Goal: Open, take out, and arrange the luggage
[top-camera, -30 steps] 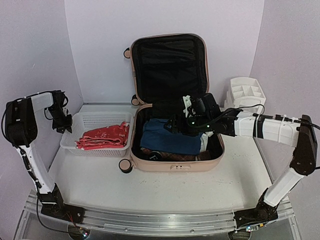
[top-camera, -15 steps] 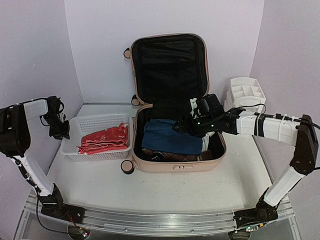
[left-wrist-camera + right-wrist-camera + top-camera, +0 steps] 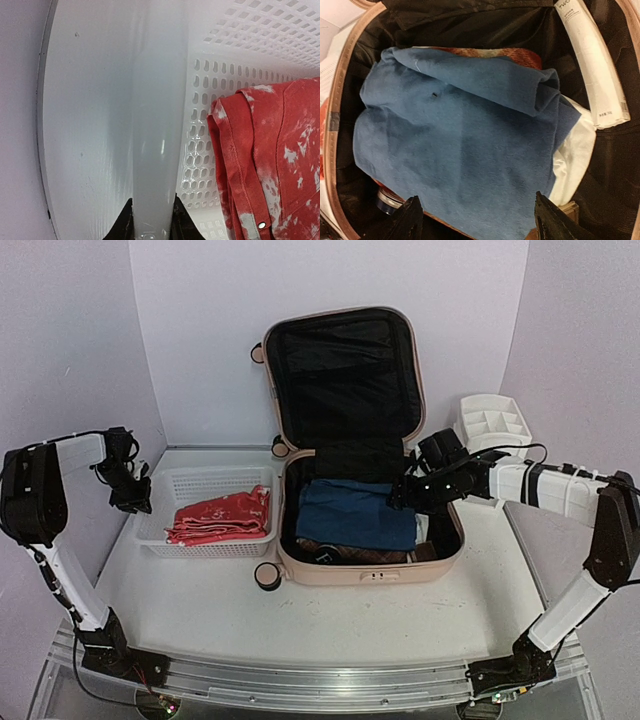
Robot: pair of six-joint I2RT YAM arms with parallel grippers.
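While the right fingers (image 3: 410, 222) hover spread over blue cloth (image 3: 460, 125) in the open luggage (image 3: 370, 572), the left fingers (image 3: 123, 229) pinch the white basket (image 3: 155, 125) left of it.

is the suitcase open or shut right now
Open. The lid of the suitcase stands upright at the back, black lining showing, and a blue cloth lies in the lower half.

Smooth hard shell on the luggage (image 3: 330, 573), matt black cloth lining (image 3: 345, 380). Glossy perforated plastic for the basket (image 3: 210, 100). Coarse red cloth (image 3: 270, 150), metal rivet (image 3: 258, 225). Soft matt blue cloth (image 3: 460, 145).
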